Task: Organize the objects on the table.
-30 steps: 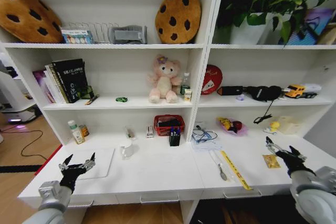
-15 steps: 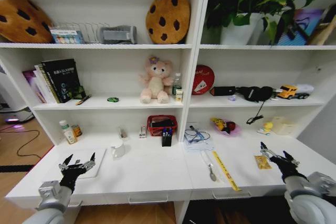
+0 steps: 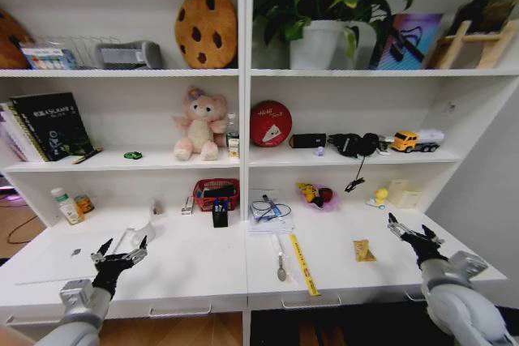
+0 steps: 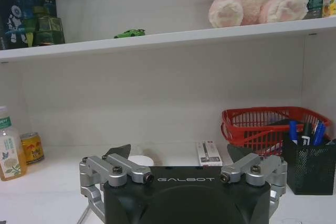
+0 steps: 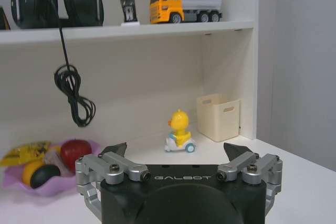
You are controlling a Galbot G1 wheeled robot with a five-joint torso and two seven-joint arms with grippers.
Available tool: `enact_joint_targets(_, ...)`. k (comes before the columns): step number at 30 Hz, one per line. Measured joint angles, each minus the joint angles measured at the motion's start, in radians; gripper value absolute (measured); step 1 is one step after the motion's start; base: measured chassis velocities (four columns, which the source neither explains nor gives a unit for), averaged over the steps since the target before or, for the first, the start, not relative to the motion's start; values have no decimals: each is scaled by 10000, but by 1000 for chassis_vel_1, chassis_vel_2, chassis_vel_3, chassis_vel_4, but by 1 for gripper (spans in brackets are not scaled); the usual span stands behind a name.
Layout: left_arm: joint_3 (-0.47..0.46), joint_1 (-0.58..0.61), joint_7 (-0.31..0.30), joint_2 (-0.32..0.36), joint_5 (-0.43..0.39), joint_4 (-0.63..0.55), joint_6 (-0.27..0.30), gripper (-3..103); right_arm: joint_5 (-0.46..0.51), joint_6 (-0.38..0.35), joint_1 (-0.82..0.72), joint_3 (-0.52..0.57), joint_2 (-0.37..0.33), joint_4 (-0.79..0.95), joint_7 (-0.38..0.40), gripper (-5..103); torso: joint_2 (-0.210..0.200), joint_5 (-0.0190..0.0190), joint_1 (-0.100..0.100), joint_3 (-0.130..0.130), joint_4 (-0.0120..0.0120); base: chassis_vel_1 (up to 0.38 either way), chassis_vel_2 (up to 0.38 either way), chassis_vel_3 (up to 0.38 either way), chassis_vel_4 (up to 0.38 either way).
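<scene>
White table (image 3: 203, 269) front edge: left pincer (image 3: 119, 255) and right pincer (image 3: 409, 231) hover spread

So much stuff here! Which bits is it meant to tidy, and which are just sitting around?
To tidy, on the table: pen cup, bottles, spoon, yellow ruler, snack packet.

Just sitting around, on the shelves: plush toy, cookie cushion, plant, toy truck.

Brown cookie cushion (image 3: 10, 38) cut by edge, book spines (image 3: 40, 123) unreadable
</scene>
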Motion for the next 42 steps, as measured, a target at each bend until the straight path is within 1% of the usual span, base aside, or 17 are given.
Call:
enact_joint_targets(2,0,-1,0,0,0,0,0,100,-124,-109,3,-85,-57,-36,-82,100,0,1,0,0,-4,0,0,0,0)
enact_joint_targets(4,0,-1,-1,1,0,1,0,100,-501,-524,-18,-525,-312,-16,-675,100,0,-8,1,1,2,18,55,-49,-55)
enact_joint_targets(7,-3,-2,-4,1,0,1,0,100,-730,-643,-23,-797,-436,2,-1044,100,-1,-6,2,1,7,41,93,-52,-51)
enact_joint_targets(18,-3,-1,-4,1,0,1,0,100,-686,-883,324,-1738,-431,-870,-1231,101,-1,1,1,1,0,9,13,-9,-7)
enact_joint_targets(21,-2,-1,-4,1,0,1,0,100,-710,-866,714,-2125,-356,-1327,-1268,86,-1,-1,2,1,4,0,0,0,0)
enact_joint_targets(24,-2,-1,-4,1,0,1,0,100,-703,-875,814,-2338,-301,-1465,-1268,76,-1,0,1,1,3,0,0,0,0)
enact_joint_targets(26,-2,-1,-4,1,0,1,0,100,-701,-875,830,-2370,-287,-1484,-1268,76,0,0,2,1,2,0,0,0,0)
enact_joint_targets(27,-2,-1,-4,1,0,1,0,100,-702,-876,881,-2446,-245,-1538,-1266,65,-1,-1,2,1,2,0,0,0,0)
enact_joint_targets(30,-2,-1,-4,1,0,1,-1,100,-710,-863,950,-2513,-205,-1590,-1259,59,-1,0,2,1,2,0,0,0,0)
enact_joint_targets(31,-2,-1,-3,1,0,1,0,100,-742,-830,977,-2515,-202,-1619,-1252,48,-1,-1,1,1,2,0,0,0,0)
enact_joint_targets(33,-2,-1,-4,1,0,1,0,100,-788,-777,990,-2516,-201,-1647,-1248,48,-1,-1,1,1,2,0,0,0,0)
enact_joint_targets(34,-2,-1,-4,1,0,0,0,100,-834,-737,997,-2516,-207,-1682,-1247,42,-1,-1,2,1,2,0,0,0,0)
enact_joint_targets(35,-2,-1,-4,1,0,1,-1,100,-849,-695,1009,-2505,-217,-1721,-1248,32,-1,-1,1,1,1,0,0,0,0)
enact_joint_targets(36,-2,-1,-4,1,0,1,-1,100,-849,-695,1009,-2505,-217,-1721,-1248,32,-1,-1,1,1,1,0,0,0,0)
enact_joint_targets(37,-2,-1,-4,1,0,1,-1,100,-852,-665,1027,-2478,-219,-1744,-1250,27,-1,-1,2,1,1,0,0,0,0)
enact_joint_targets(39,-2,-1,-4,1,0,1,0,100,-853,-632,1058,-2449,-215,-1765,-1250,27,-1,-1,1,0,2,0,0,0,0)
enact_joint_targets(42,-2,-1,-4,1,0,1,0,100,-852,-608,1100,-2429,-211,-1783,-1251,16,-1,0,1,0,2,0,0,0,0)
